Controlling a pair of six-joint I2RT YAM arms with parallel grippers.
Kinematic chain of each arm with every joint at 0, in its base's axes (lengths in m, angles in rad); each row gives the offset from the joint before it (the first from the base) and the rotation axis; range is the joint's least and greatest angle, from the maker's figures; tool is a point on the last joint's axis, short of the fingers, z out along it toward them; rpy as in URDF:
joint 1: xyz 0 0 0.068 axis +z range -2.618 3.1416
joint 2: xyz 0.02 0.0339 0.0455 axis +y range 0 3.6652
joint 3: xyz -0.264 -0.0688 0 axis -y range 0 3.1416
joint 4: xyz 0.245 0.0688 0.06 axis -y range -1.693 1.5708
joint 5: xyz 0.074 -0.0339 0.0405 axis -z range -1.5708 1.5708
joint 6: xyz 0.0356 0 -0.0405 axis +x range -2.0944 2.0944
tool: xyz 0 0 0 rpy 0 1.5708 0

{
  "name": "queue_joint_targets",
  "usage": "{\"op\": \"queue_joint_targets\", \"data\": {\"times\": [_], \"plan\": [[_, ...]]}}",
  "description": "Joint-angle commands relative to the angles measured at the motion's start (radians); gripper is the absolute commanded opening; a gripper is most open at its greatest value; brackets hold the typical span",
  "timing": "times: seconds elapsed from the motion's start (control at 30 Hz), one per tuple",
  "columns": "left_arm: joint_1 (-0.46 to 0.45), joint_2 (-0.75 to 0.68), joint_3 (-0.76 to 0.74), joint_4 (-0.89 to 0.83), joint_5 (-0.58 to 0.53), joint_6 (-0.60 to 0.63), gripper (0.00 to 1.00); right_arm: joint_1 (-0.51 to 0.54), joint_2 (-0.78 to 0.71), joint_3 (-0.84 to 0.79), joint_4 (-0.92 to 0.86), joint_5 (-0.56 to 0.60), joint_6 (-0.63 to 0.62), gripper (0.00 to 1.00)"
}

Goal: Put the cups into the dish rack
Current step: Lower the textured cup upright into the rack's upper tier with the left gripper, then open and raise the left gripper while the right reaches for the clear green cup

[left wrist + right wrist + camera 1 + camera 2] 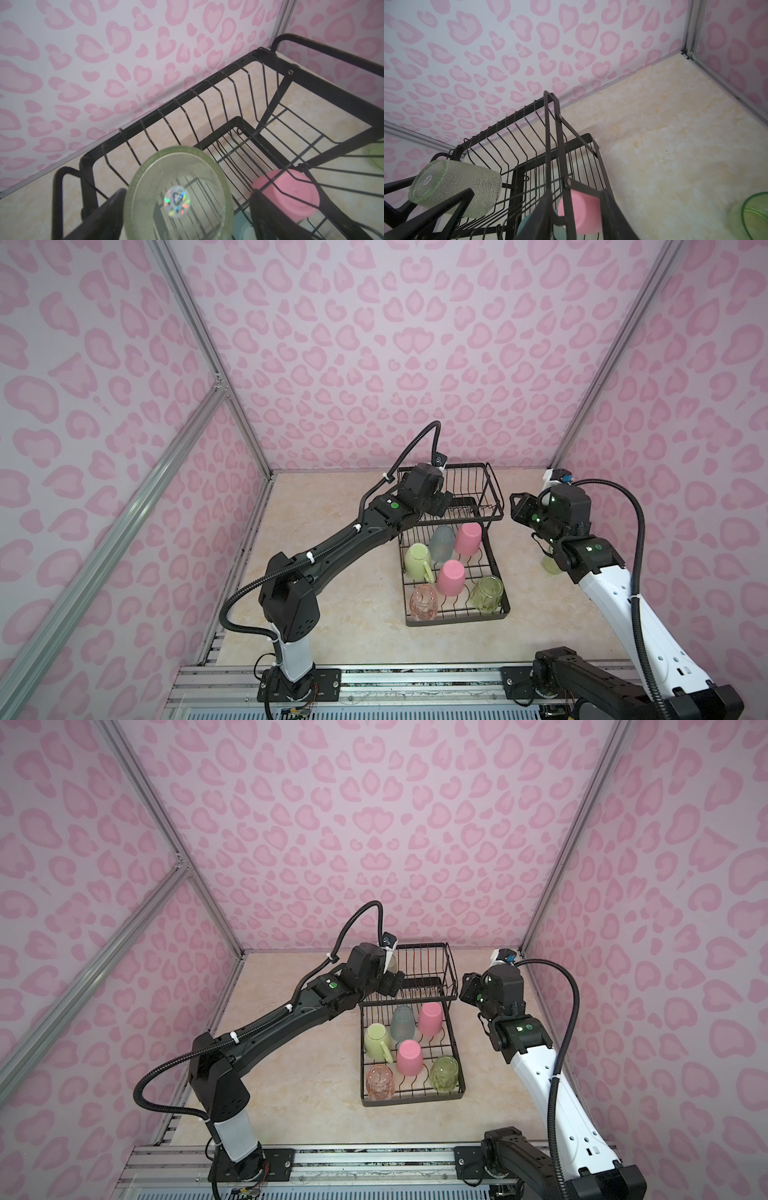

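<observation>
Six cups point(452, 577) were racked in the black wire dish rack point(457, 620), a frosted glass tumbler point(454, 190) flanked by the parted left claw point(188, 194), one clear green glass point(751, 218) unloaded.

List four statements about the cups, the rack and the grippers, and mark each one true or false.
1. The right gripper holds a clear green glass. False: its jaws are empty, and that glass stands on the marble-look table.
2. The frosted whitish tumbler is between the fingers of the left gripper, at the raised basket of the black wire dish rack. True.
3. The pale-green handled mug sits in the raised basket. False: it is in the lower tray, beside the frosted teal tumbler.
4. Both opaque pink tumblers are in the lower tray. True.
</observation>
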Motion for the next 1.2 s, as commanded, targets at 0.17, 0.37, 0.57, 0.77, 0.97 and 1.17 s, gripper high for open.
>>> {"op": "queue_joint_targets", "data": {"times": [0.17, 0.37, 0.57, 0.77, 0.97, 1.17], "plan": [[0.002, -0.057, 0.000, 0.012, -0.018, 0.023, 1.00, 0.000, 0.002, 0.018, -0.079, 0.040, -0.006, 0.40], [0.002, -0.081, -0.002, 0.019, -0.007, 0.025, 0.99, 0.000, -0.001, 0.035, -0.118, 0.063, 0.000, 0.42], [0.004, -0.141, -0.020, 0.036, 0.012, -0.006, 0.99, 0.000, 0.026, 0.084, -0.219, 0.098, 0.003, 0.42], [0.011, -0.226, -0.054, 0.056, 0.077, -0.058, 0.98, -0.001, 0.032, 0.110, -0.315, 0.158, 0.021, 0.44], [0.030, -0.328, -0.139, 0.085, 0.155, -0.130, 0.98, -0.002, 0.028, 0.109, -0.415, 0.240, 0.066, 0.44], [0.055, -0.421, -0.234, 0.083, 0.223, -0.174, 0.98, -0.047, 0.014, 0.082, -0.510, 0.288, 0.106, 0.43]]}}
